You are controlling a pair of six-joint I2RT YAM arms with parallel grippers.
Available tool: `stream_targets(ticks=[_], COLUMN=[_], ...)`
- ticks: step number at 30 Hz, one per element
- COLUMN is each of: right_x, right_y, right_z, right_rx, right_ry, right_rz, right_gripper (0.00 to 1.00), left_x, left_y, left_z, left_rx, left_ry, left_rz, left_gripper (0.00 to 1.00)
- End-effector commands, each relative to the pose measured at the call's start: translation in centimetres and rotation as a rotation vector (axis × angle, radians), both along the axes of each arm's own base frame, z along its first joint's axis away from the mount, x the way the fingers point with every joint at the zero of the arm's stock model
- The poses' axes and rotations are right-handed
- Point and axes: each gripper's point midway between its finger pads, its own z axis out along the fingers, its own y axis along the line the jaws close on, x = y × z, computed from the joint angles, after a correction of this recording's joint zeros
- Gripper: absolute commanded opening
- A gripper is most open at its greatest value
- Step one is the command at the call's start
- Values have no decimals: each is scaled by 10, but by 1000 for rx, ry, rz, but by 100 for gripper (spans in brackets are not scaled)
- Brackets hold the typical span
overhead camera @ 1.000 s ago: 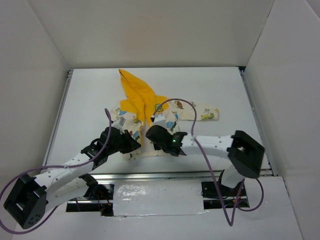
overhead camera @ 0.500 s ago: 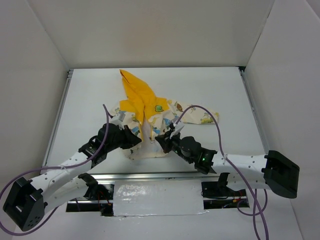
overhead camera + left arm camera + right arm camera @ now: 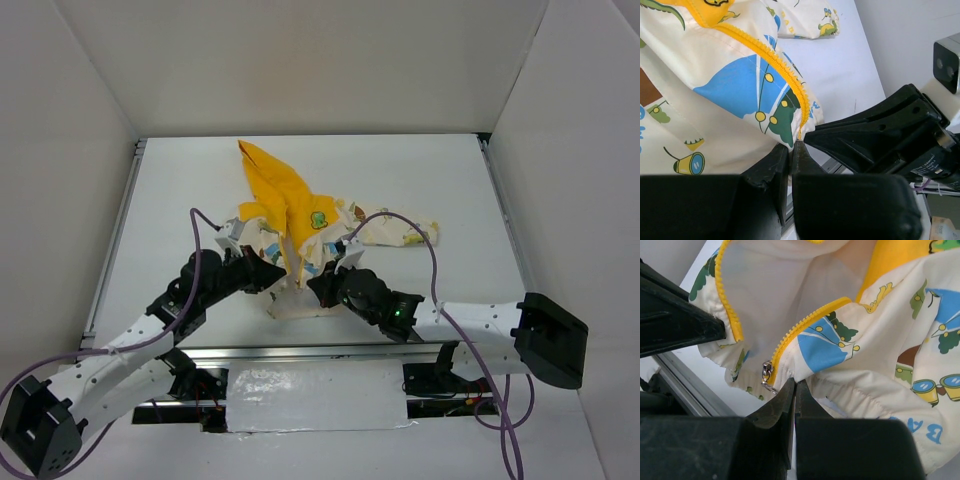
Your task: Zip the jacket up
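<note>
Jacket (image 3: 300, 228) hem is pinched by left gripper (image 3: 277, 280) and right gripper (image 3: 316, 286), cable (image 3: 390, 213) arching over sleeve (image 3: 408, 234).

From high at six o'clock, the fixed camera takes in the whole table (image 3: 450, 180). Left wrist camera faces three o'clock, right ten, both tight on the jacket (image 3: 715, 100) hem.

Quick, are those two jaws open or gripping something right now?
Left gripper: jaws closed, pinching the jacket hem.
Right gripper: jaws closed on the jacket hem too.
</note>
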Motion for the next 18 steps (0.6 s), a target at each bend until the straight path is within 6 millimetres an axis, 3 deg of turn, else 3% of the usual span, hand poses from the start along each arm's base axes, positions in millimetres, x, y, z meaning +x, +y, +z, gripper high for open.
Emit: stream_targets(ticks=[1,18], right_x=[-1,-2], right_y=[5,11], right_z=[11,22], right_rx=[80,129], right_ry=[60,54], right_rz=[-42,-21], right_gripper=[0,0], left_x=[1,-1], left_y=[-3,-12], left_z=[13,7], left_rx=[-25,-57], left_ry=[-72,-53], left_rz=[-22,-62], left_gripper=[0,0])
